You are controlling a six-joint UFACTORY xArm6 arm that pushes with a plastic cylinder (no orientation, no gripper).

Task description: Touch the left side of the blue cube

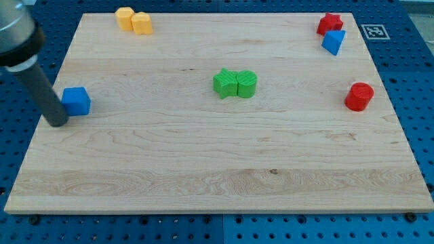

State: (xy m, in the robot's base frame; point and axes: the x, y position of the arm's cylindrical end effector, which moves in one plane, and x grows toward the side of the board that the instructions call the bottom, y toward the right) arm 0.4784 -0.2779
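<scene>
A blue cube [76, 100] sits near the left edge of the wooden board [217, 169]. My tip [57, 124] rests on the board just left of the cube and slightly toward the view's bottom. The dark rod rises up and to the left from there. The rod's side looks very close to the cube's left face; I cannot tell if they touch.
Two yellow blocks [133, 19] lie together at the top left. Two green blocks [235, 83] lie together at the centre. A red star-like block [329, 23] and a blue triangular block [333, 42] sit at the top right. A red cylinder [359, 96] sits at the right.
</scene>
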